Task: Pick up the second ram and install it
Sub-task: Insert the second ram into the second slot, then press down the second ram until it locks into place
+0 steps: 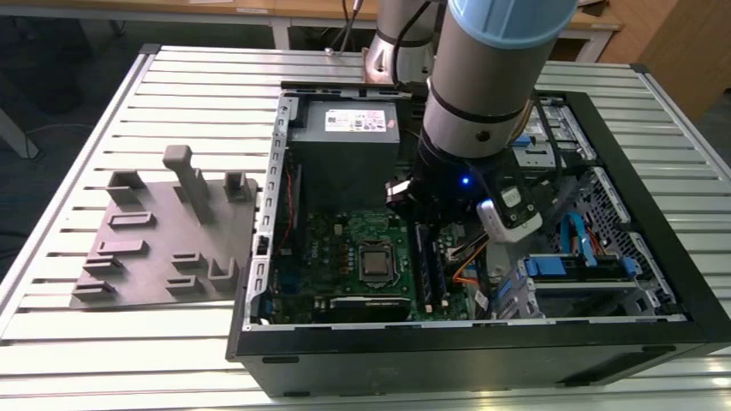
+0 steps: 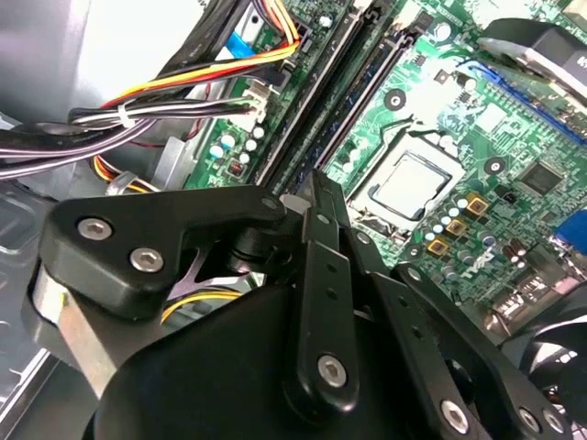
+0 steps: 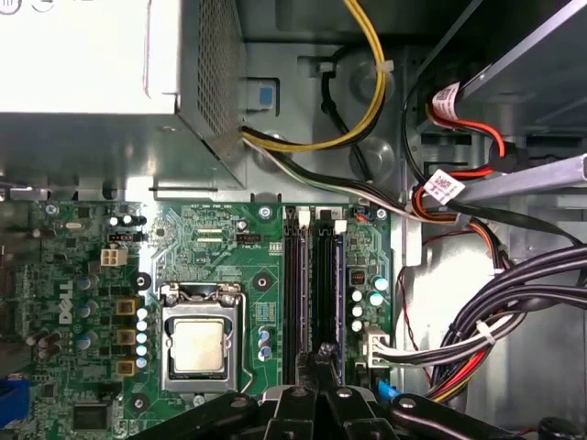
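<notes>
1. One arm reaches down into an open computer case (image 1: 639, 257) lying on a slatted table (image 1: 137, 342).
2. Its gripper (image 3: 321, 356) hangs low over the green motherboard (image 3: 229, 257), beside the processor socket (image 3: 197, 344).
3. The fingers (image 2: 316, 197) are drawn narrow, tips together, with nothing seen between them.
4. The second ram (image 3: 325, 275) stands on edge in the black slot nearer the bundled cables (image 3: 514, 302), and the fingertips sit right over one end of it.
5. I cannot tell whether they touch it.
6. A grey parts tray (image 1: 160, 248) lies outside the case on the exterior view's left.
</notes>
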`<state>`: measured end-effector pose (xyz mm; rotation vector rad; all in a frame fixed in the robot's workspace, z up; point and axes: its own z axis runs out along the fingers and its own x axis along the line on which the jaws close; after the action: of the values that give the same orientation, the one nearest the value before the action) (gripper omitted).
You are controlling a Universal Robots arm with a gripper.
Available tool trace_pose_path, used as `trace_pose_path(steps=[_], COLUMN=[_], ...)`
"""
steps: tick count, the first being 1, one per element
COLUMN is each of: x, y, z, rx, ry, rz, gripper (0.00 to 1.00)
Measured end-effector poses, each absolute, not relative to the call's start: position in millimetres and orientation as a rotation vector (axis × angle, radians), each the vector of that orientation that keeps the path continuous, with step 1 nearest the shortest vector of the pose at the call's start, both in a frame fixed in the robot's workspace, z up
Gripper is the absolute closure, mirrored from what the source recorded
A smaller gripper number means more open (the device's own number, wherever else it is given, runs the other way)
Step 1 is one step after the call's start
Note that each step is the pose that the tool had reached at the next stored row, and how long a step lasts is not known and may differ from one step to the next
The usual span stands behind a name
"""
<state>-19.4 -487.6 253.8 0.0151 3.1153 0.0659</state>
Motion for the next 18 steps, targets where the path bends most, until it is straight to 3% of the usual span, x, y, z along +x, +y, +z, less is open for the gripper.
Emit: trace_pose_path(steps=[18], x=[-19.4], y=[-475.8], z=[240.8], rx=[0.015], ry=[3.115], rz=[0.071], gripper=[0.89])
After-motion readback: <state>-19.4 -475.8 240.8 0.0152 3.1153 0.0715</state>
